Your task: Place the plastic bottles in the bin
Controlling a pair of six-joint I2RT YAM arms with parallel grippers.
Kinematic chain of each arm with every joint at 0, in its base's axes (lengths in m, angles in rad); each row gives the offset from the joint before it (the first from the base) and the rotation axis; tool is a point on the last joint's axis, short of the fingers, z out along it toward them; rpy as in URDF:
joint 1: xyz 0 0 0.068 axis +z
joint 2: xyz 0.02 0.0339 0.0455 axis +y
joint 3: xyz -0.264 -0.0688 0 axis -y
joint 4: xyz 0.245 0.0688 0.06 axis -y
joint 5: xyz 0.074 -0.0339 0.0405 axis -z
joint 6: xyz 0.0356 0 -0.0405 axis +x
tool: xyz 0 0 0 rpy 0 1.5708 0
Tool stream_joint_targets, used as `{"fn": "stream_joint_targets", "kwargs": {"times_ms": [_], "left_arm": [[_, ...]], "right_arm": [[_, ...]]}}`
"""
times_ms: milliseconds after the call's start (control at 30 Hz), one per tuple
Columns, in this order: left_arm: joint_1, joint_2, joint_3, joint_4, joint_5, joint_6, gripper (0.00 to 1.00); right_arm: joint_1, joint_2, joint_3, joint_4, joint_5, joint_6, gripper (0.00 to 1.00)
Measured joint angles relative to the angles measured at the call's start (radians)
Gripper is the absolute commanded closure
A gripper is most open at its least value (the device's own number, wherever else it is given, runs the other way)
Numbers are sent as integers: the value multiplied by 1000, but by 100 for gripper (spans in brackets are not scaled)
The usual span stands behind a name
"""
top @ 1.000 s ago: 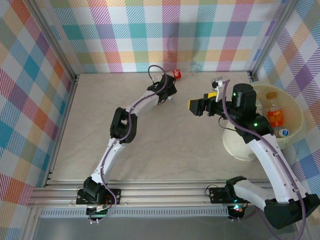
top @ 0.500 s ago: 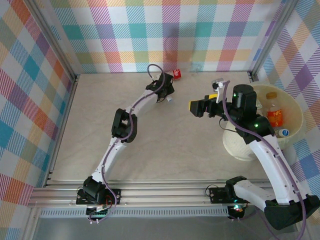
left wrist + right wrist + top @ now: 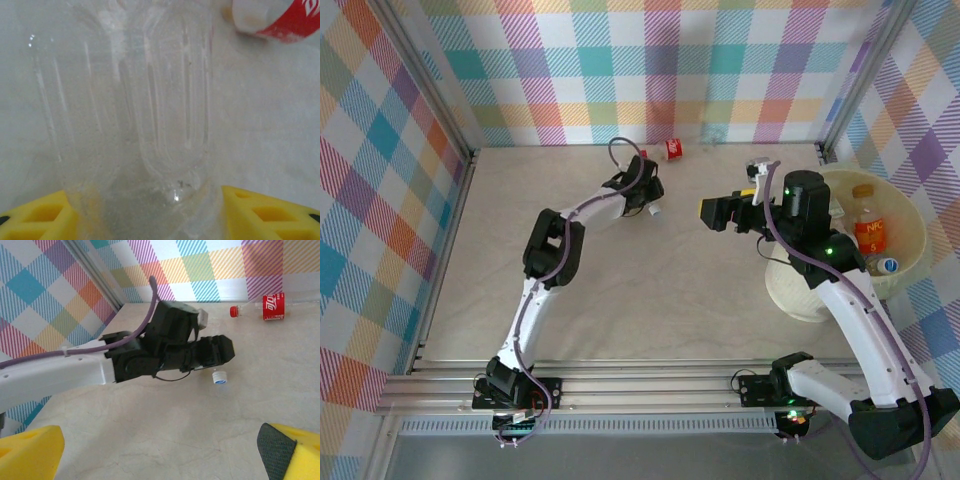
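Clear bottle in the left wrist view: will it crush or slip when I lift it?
The clear bottle looks empty and thin-walled, so probably light but likely to dent under the yellow fingers at its sides. Its smooth ribbed skin may slip. Round body: it would probably roll if dropped.

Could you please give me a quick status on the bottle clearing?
Left gripper closed on clear bottle. Right gripper open, empty, between it and the bin, possibly in the way. Red-label bottle lies near far wall.
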Motion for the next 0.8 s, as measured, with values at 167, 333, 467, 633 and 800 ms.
{"fn": "stream_joint_targets", "kwargs": {"times_ms": [167,333,467,633,800], "left_arm": [[0,-142,-262,139,37,0,48],[0,-294,-497,261,89,-4,48],[-1,-418,-626,356,158,-4,48],[-1,-581,-773,476,252,-4,48],[-1,-720,-911,575,336,-3,49]], "right_arm": [[0,6,0,7,2,38,0],[0,26,-14,53,-41,71,0],[0,27,-35,89,-61,85,0],[0,35,-35,111,-67,106,0],[0,40,-35,122,-67,148,0]]}}
